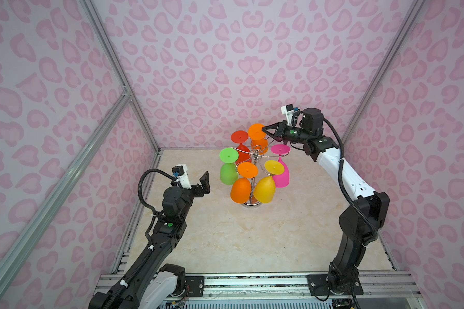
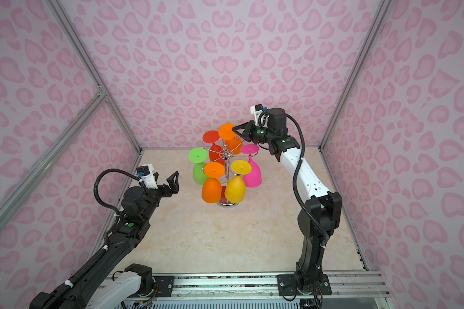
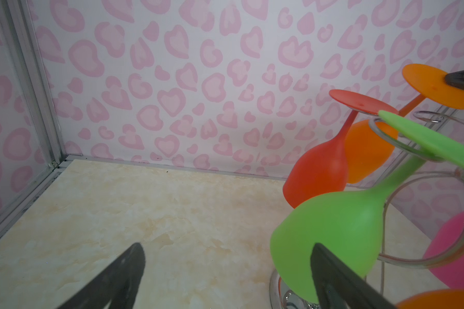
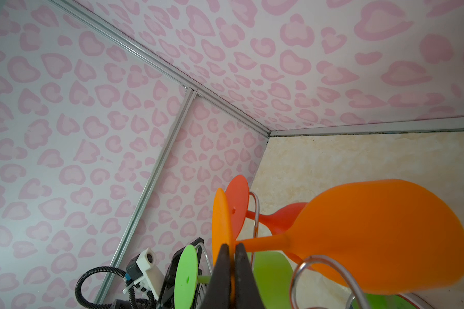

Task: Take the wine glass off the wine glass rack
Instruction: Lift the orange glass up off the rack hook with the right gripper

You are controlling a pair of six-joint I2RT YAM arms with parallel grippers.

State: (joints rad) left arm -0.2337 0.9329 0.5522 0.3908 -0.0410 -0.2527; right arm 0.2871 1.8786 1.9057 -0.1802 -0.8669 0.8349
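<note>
Pinching the flat foot of the orange wine glass (image 1: 256,131) at the far side of the rack (image 1: 256,155), the right gripper (image 1: 264,130) has its two fingers pressed together on the edge of the disc. The right wrist view shows this grip (image 4: 232,256) close up, with the glass's stem and bowl (image 4: 386,240) reaching away from it. The glass is tilted, foot up and bowl down. Its stem sits outside the hook of the rack.

The rack stands near the middle of the table (image 1: 225,240). Five other glasses hang from it upside down: a red glass (image 1: 239,137) at the far left, a green glass (image 1: 228,174) on the left, a second orange glass (image 1: 241,190) and a yellow glass (image 1: 264,190) on the near side, and a pink glass (image 1: 281,179) on the right.

The left gripper (image 3: 227,246) hangs above the table to the left of the rack, its fingers spread wide and holding nothing. It is near the green glass (image 3: 332,235) but apart from it in both top views.
</note>
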